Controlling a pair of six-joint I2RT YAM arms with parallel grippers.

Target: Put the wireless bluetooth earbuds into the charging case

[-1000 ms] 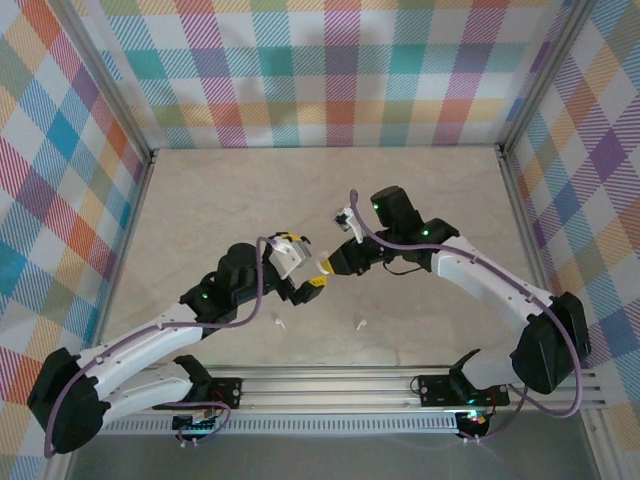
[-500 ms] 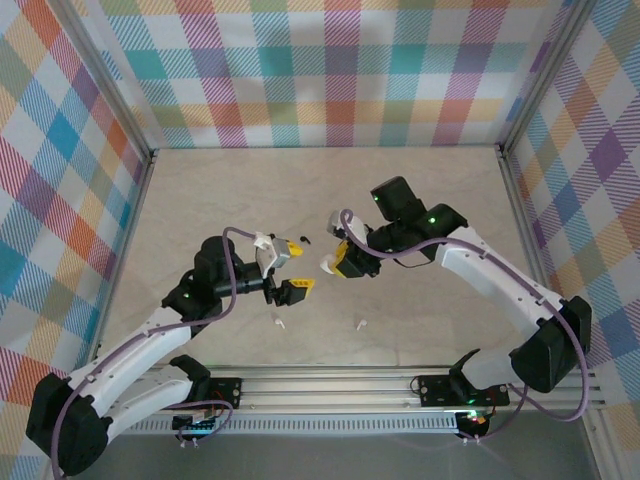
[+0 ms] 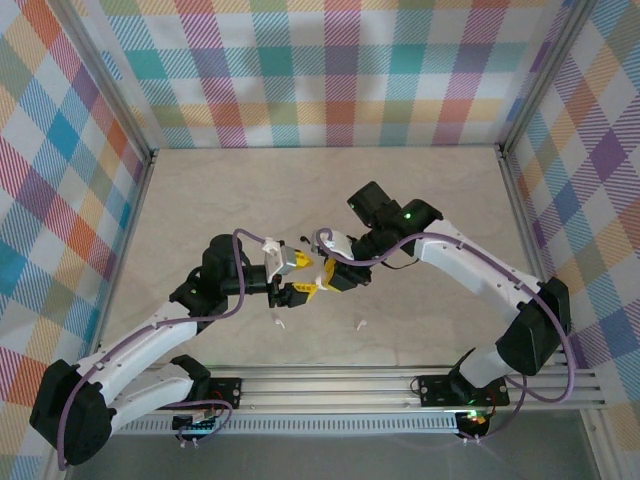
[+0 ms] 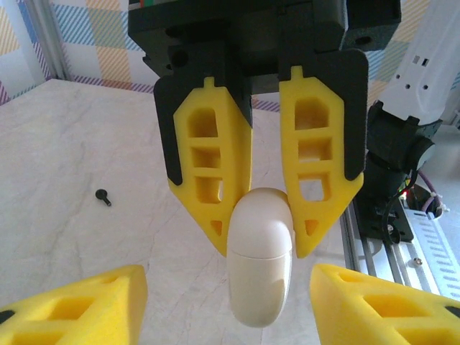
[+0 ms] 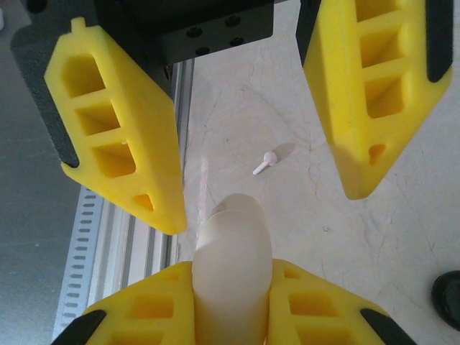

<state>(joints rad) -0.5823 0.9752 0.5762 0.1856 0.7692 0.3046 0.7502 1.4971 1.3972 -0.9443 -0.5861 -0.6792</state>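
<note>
Right gripper [image 5: 231, 287] pinches a smooth, glossy white egg-shaped case [image 4: 260, 259] between its hollow-celled yellow fingers [image 5: 165, 284], and the left gripper [image 4: 228, 287] stands spread on either side of it, not touching! Down on the pale marbled counter [image 3: 200, 200] lie a tiny white stemmed earbud [image 5: 264, 164] and a black earbud [image 4: 103, 195], both loose and well apart from the case. A second ago the two grippers had a clear gap between them; now they meet tip to tip over mid-counter.
</note>
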